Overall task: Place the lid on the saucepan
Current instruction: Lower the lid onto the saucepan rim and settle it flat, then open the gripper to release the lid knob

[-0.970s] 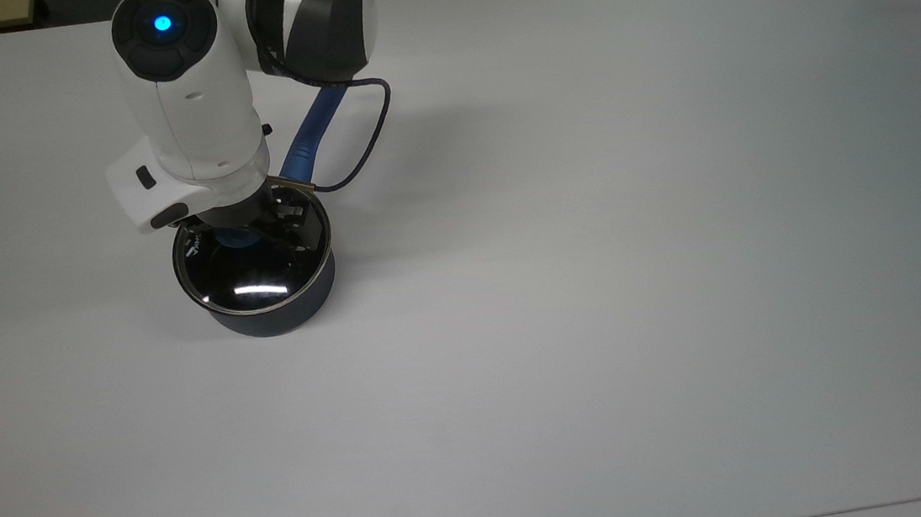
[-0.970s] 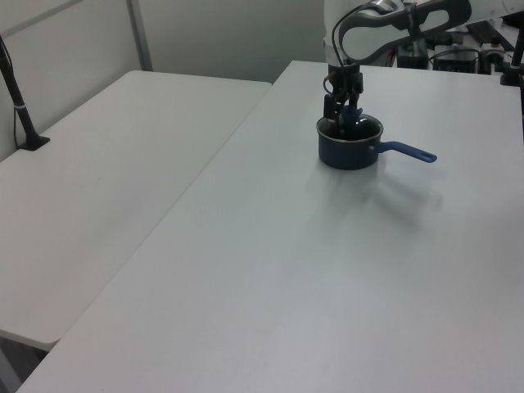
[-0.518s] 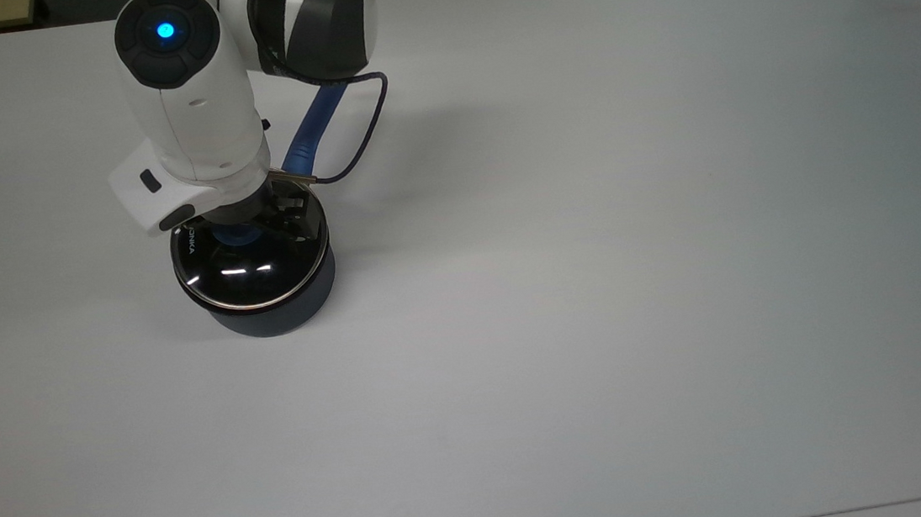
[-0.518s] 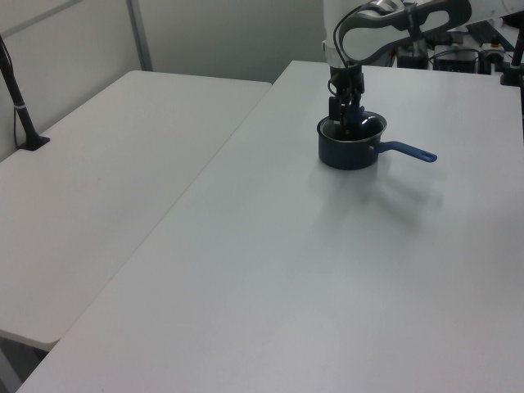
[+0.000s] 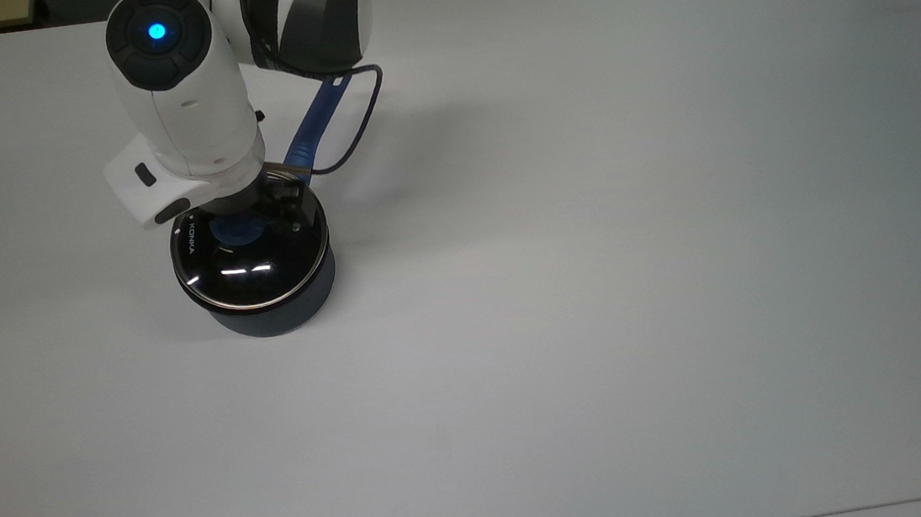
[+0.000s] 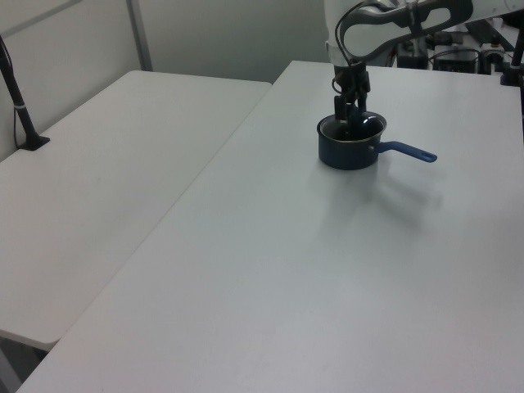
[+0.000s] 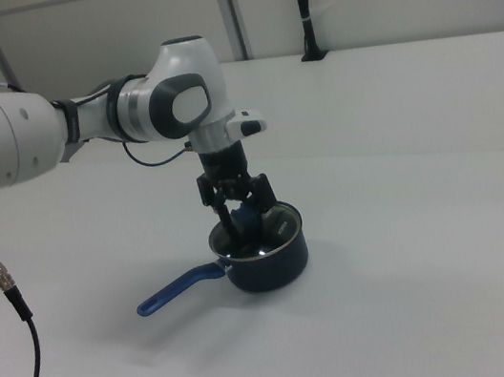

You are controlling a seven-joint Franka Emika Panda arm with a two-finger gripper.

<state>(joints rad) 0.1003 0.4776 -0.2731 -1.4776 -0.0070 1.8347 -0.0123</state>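
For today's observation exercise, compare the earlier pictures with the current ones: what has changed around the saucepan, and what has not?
The lid went from tilted, with one edge dipping inside the rim, to lying level on the saucepan. The tool has shifted a little and now stands open around the blue knob, apparently having let go. The saucepan and its blue handle stayed where they were on the white table.

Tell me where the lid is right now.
The lid sits on top of the saucepan in the top view's upper left, covering its mouth, with the gripper just above its blue knob.
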